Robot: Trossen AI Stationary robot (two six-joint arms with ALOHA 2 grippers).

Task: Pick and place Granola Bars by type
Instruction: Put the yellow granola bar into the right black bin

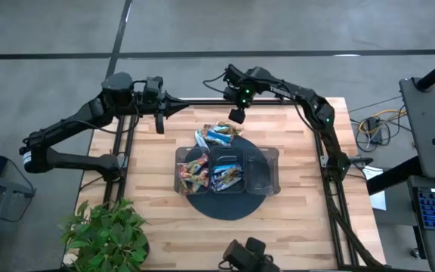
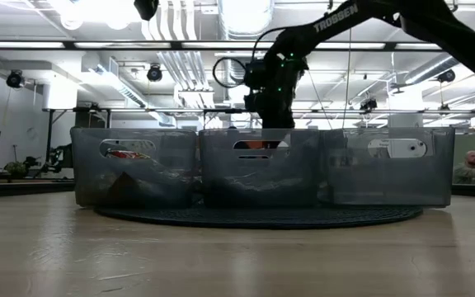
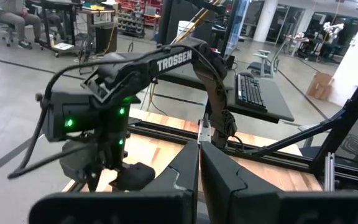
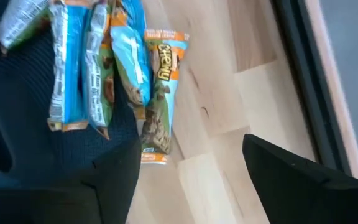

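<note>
Several light blue Granola Bars [image 1: 217, 134] lie in a loose pile on the table just beyond the dark three-compartment tray [image 1: 266, 155]. In the right wrist view these bars [image 4: 98, 68] lie partly on the dark mat, and one marked CHEWY [image 4: 159, 93] lies on the wood. Reddish-orange bars [image 1: 192, 172] fill the tray's left compartment and dark blue ones [image 1: 226, 177] the middle one. My right gripper [image 1: 238, 115] hangs open above the pile's far side, pointing steeply down, its fingers [image 4: 114, 177] clear of the bars. My left gripper [image 1: 183, 108] is shut and level at the far left.
The tray stands on a round dark mat [image 1: 225, 208]; its right compartment [image 1: 263, 172] holds nothing. A potted plant [image 1: 108, 230] sits at the near left corner. The black frame rail [image 4: 303, 68] runs along the far edge. Bare wood lies right of the tray.
</note>
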